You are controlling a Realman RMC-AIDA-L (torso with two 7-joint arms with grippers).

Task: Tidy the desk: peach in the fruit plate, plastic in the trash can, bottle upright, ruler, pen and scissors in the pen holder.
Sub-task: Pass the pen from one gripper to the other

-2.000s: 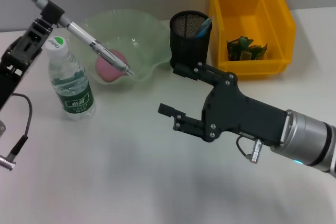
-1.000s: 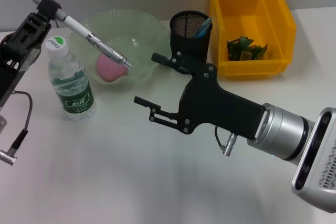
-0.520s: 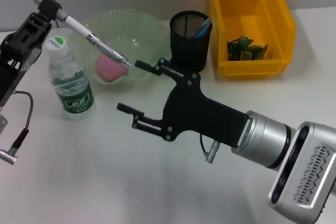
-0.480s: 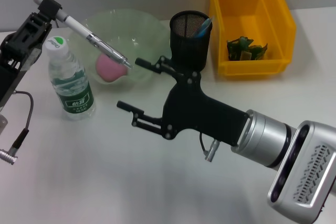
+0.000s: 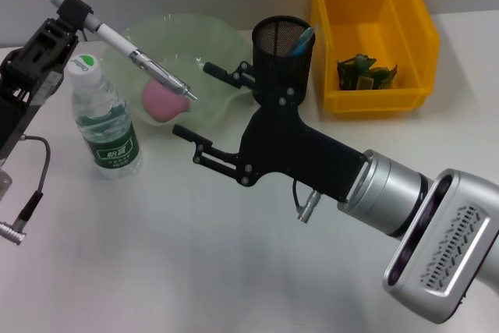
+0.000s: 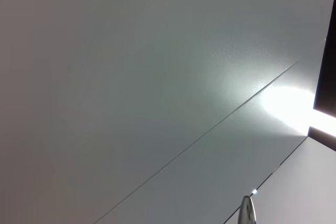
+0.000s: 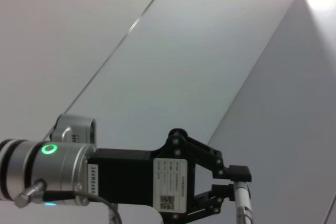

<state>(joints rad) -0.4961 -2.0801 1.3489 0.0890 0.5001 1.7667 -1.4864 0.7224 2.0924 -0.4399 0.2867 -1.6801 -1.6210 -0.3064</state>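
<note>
**Q:** What does the left arm carry?

**A:** The left gripper (image 5: 72,12), raised at the far left of the desk, is clamped on the pen (image 5: 117,40) near its upper end. The pen slants downward, its metal tip over the near rim of the fruit plate (image 5: 226,44). The right wrist view confirms the grip — fingers (image 7: 239,172) pressed together around the barrel.

**Q:** And the right arm?

**A:** The right gripper (image 5: 199,101) reaches in from the lower right with its jaws spread wide and nothing between them. One finger (image 5: 224,73) lies over the plate's right side, just beyond the pen tip; the other (image 5: 191,134) hangs over bare desk.

**Q:** Where do the remaining task items stand?

**A:** The peach (image 5: 162,102) rests inside the fruit plate. The bottle (image 5: 104,120) stands upright, cap on, just left of the plate. The pen holder (image 5: 282,54) — black mesh — sits between the plate and the trash can (image 5: 373,33) and holds a blue item (image 5: 302,40) whose kind cannot be told. Green plastic (image 5: 365,69) lies on the floor of the yellow trash can.

**Q:** What does the left wrist view add?

**A:** Only a pale surface and a small metal tip at its edge.
</note>
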